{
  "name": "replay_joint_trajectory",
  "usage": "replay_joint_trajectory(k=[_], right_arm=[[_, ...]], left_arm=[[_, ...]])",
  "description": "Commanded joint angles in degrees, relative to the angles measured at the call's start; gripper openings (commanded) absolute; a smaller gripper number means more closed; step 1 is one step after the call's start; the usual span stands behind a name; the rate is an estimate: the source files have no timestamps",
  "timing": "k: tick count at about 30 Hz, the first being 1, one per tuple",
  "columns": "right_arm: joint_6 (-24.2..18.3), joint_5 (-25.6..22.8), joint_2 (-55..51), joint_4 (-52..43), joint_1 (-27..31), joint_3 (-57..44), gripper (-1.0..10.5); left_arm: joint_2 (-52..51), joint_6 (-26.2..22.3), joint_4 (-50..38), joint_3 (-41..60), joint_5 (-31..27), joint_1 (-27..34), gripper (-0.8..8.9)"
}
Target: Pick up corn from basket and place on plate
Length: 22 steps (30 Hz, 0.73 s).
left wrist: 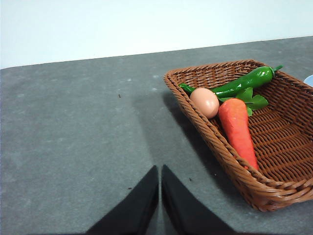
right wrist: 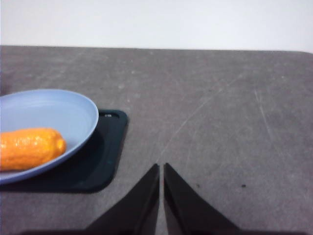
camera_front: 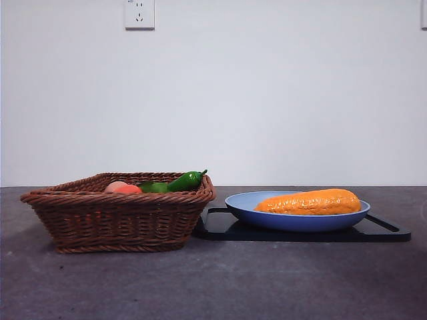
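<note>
corn [camera_front: 308, 202] lying on plate [camera_front: 241, 202], pepper [camera_front: 185, 181] in basket [camera_front: 120, 223], both hands shut, clear of everything

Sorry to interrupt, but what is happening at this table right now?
Nothing is being handled. The corn already lies on the plate, which sits on a black tray. The basket beside it holds a pepper, a carrot and an egg. Both the left gripper and right gripper are shut, away from everything.
</note>
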<state>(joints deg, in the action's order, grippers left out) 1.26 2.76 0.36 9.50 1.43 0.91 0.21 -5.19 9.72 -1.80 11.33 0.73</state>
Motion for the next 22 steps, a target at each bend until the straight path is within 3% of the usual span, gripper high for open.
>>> replay_joint_trajectory(k=[1, 22], right_arm=[[-0.4, -0.2, -0.2, 0.6, 0.0, -0.3, 0.0], [-0.4, -0.2, -0.2, -0.7, -0.1, -0.3, 0.0]], left_arm=[[0.0, 0.1, 1.0, 1.3, 0.0, 0.2, 0.08], [0.0, 0.1, 1.0, 1.3, 0.0, 0.2, 0.08]])
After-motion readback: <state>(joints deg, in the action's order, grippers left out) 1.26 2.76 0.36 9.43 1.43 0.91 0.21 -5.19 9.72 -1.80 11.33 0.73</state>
